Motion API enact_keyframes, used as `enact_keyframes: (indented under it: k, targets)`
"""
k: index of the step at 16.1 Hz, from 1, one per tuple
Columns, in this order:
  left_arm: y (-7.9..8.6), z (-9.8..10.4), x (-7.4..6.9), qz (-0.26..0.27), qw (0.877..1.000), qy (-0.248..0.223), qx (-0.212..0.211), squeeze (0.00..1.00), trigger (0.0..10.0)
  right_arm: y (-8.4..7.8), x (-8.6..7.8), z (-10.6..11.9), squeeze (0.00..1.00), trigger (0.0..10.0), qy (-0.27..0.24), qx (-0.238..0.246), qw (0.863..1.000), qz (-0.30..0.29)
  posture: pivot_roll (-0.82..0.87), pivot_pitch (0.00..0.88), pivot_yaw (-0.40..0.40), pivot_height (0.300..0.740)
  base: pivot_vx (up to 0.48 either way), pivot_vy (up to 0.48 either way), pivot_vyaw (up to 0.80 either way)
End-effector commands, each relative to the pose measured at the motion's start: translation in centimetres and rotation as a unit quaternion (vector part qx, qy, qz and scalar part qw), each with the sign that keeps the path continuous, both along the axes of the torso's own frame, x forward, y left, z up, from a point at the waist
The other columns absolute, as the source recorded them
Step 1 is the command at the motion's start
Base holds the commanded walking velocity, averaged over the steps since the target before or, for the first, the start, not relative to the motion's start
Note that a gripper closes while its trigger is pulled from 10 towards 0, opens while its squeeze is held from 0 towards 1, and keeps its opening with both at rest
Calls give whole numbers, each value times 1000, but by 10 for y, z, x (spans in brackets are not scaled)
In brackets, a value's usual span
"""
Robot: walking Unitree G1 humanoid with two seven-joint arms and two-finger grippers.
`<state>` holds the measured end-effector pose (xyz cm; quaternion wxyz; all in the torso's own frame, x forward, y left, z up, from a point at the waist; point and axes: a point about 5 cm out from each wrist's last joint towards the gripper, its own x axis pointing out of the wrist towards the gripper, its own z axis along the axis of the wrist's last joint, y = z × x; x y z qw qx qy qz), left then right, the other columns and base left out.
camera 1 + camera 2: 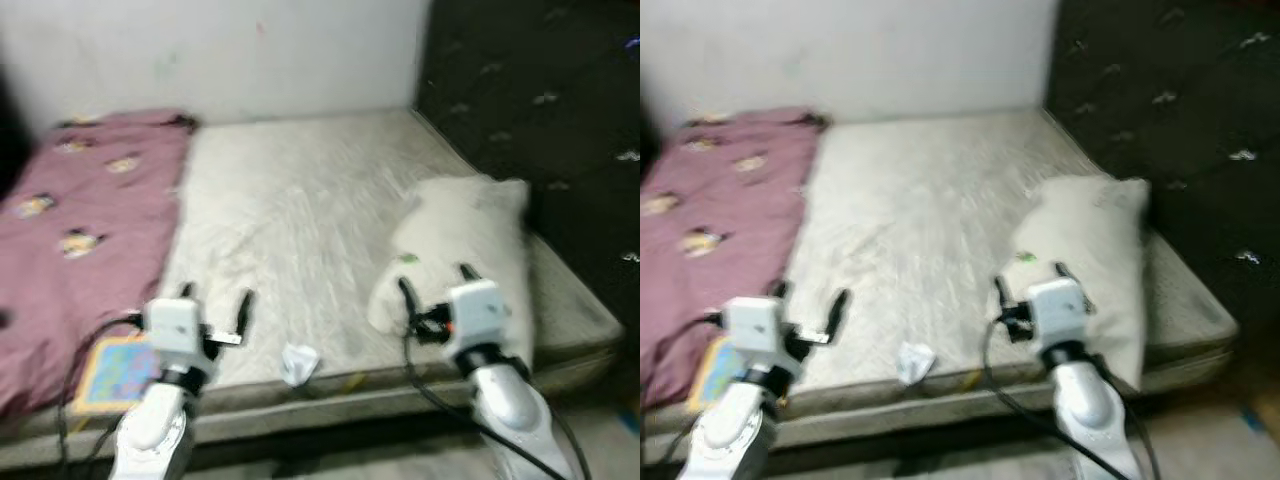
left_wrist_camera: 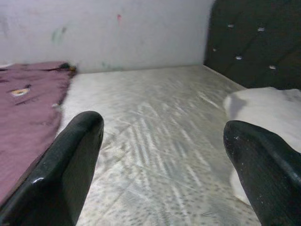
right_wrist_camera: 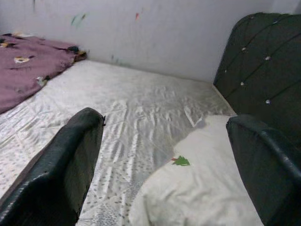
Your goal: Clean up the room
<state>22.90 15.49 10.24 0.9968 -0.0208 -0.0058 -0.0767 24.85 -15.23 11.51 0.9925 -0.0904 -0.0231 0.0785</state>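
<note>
A bed with a pale bare mattress [image 1: 290,210] lies before me. A white pillow [image 1: 470,250] with a small green mark rests at its right side by the dark headboard. A maroon blanket [image 1: 80,220] covers the left part. A crumpled white scrap [image 1: 298,363] lies near the front edge, and a colourful flat book [image 1: 115,372] sits at the front left. My left gripper [image 1: 215,308] is open above the front left of the mattress. My right gripper [image 1: 435,285] is open over the near end of the pillow [image 3: 202,188].
A dark tufted headboard [image 1: 540,120] stands along the right side. A white wall [image 1: 220,50] with small coloured marks runs behind the bed. The mattress front edge [image 1: 330,395] is close to my arms, with floor below at the right.
</note>
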Motion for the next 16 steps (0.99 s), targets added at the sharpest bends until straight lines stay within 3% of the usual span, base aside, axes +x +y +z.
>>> enact_keyframes:
  k: [1,10,16]
  targets:
    - [9,2,0,11,1000,-5,14,0,10000,9,1,1,0,10000,-1,17,1000,11,-7,0,-12,740,259,0,506]
    - [8,3,0,9,1000,-7,11,0,10000,10,1,-1,0,10000,2,18,1000,14,-4,0,-11,740,322,0,0]
    - [10,2,2,31,999,-3,4,0,10000,9,3,-3,0,10000,4,19,1000,15,2,0,-16,740,0,0,0]
